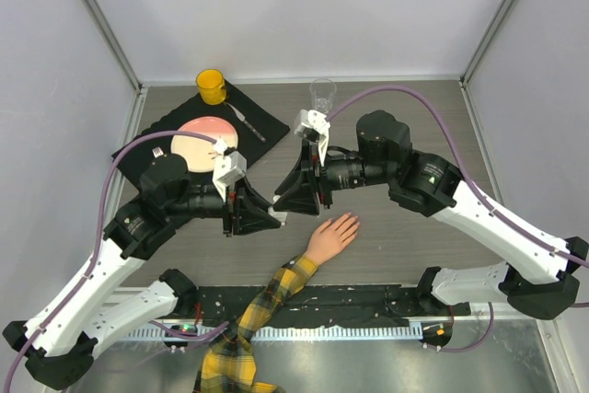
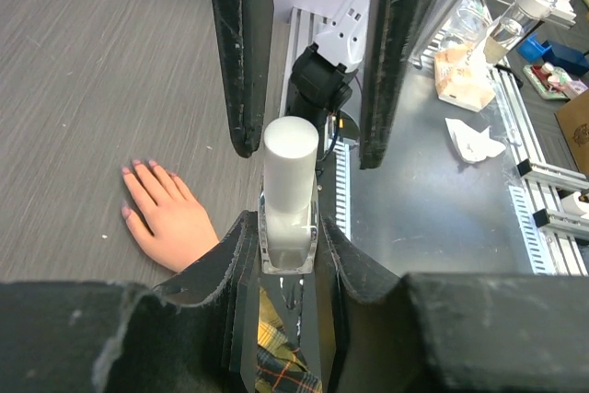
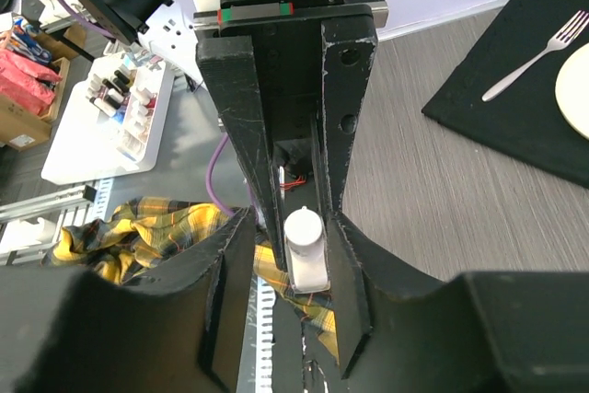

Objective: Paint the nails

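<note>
My left gripper (image 2: 290, 255) is shut on the clear base of a small bottle (image 2: 289, 227) with a white cap (image 2: 291, 149). My right gripper (image 3: 293, 264) faces it, and its open jaws stand around the cap (image 3: 304, 227) with a gap on one side. In the top view the two grippers meet tip to tip, left (image 1: 274, 218) and right (image 1: 289, 203), just left of the peach mannequin hand (image 1: 331, 238). The hand lies flat, fingers outstretched, with pinkish nails (image 2: 138, 166). Its plaid sleeve (image 1: 262, 301) runs to the near edge.
A black mat (image 1: 267, 121) at the back left holds a pink plate (image 1: 204, 140) and a fork (image 1: 244, 120). A yellow cup (image 1: 211, 86) and a clear glass (image 1: 322, 94) stand at the back. A metal rail (image 1: 368, 329) runs along the near edge.
</note>
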